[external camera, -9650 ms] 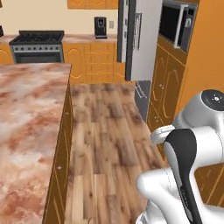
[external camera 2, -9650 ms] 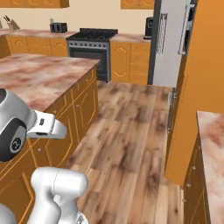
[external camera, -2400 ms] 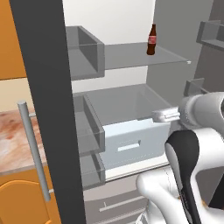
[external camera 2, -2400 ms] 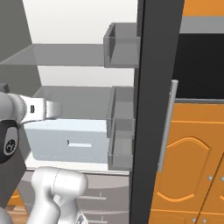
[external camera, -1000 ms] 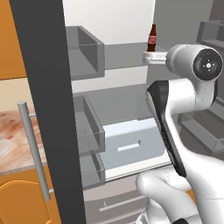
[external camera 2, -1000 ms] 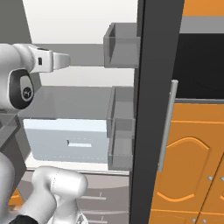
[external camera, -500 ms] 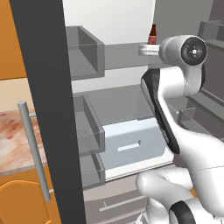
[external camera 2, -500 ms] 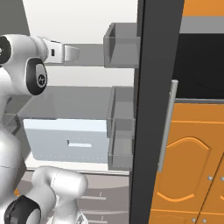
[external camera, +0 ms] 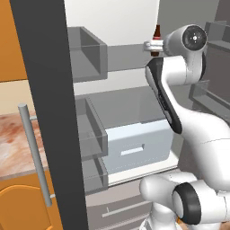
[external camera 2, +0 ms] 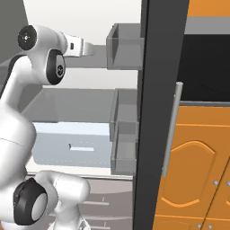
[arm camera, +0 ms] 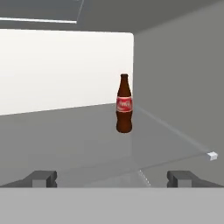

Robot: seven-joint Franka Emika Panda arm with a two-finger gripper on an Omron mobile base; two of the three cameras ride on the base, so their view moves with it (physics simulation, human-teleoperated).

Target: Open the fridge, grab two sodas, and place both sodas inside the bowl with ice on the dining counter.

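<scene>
Jaws spread wide and empty in the hand view, the gripper (arm camera: 112, 178) low at centre, its fingertips (arm camera: 42, 178) apart; the bottle (arm camera: 124, 104) stands upright mid-frame on a shelf (arm camera: 87, 131), well ahead. Left base view: the bottle (external camera: 157, 36) peeks above the arm at upper right inside the open fridge (external camera: 121, 112). Right base view: the hand reaches in at upper left.

Grey fridge shelf (arm camera: 78, 131) carries upright brown soda bottle (arm camera: 124, 105), seemingly alone.
</scene>
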